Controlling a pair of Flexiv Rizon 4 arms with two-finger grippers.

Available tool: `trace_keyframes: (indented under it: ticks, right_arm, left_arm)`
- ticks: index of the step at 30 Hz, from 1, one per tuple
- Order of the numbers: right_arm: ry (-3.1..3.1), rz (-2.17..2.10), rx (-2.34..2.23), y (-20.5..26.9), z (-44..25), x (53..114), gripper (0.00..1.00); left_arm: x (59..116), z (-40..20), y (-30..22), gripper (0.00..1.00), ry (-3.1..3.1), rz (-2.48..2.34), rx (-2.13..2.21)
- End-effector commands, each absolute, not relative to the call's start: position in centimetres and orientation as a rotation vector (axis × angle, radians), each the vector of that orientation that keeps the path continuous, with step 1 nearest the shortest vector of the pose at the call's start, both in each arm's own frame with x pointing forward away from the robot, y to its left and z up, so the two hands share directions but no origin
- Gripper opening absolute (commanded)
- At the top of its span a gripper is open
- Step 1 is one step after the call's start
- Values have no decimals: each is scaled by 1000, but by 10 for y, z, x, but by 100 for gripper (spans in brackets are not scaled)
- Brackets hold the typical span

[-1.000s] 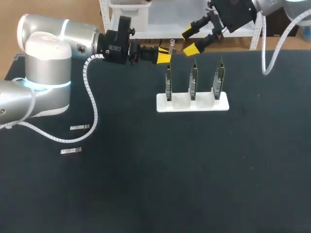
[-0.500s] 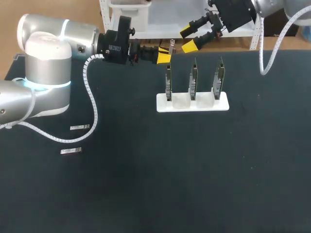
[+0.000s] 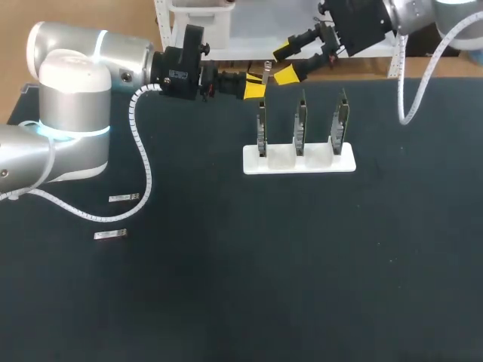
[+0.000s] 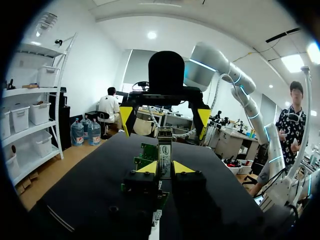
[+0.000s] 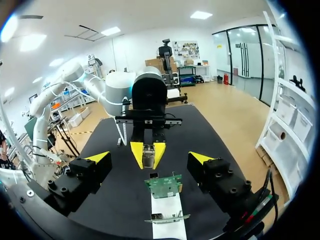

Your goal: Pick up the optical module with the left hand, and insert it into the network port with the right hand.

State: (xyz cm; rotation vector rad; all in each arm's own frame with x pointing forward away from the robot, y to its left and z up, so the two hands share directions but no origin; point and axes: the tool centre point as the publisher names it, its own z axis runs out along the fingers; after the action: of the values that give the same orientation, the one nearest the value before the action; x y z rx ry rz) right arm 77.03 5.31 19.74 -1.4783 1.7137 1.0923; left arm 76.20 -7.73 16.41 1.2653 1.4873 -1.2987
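left jaws: clamped on optical module (image 3: 266,74) | right jaws: wide apart, empty, facing module, apart from it | three port boards (image 3: 300,121) upright in white holder (image 3: 299,161) on worktop (image 3: 226,286)

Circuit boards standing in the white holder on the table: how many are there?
3, all upright in the white holder: the left board, the middle board and the right board. No slot looks hidden in the head view.

Bright even light from ceiling panels (image 5: 201,15) overhead, white rack (image 3: 299,161) vivid on my dull black table (image 3: 241,286), soft sheen on my left arm (image 3: 72,72) left of the rack
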Motion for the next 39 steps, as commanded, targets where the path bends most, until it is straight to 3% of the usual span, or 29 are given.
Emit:
trace_keyframes:
  ticks: [1,39]
  right_arm:
    - [1711,1084,-1478,57,197,770,100]
    - [1689,1129,-1529,71,197,779,100]
  left_arm:
    - [764,164,-77,0,1488,-1301,1269]
    - [764,164,-77,0,1488,-1301,1269]
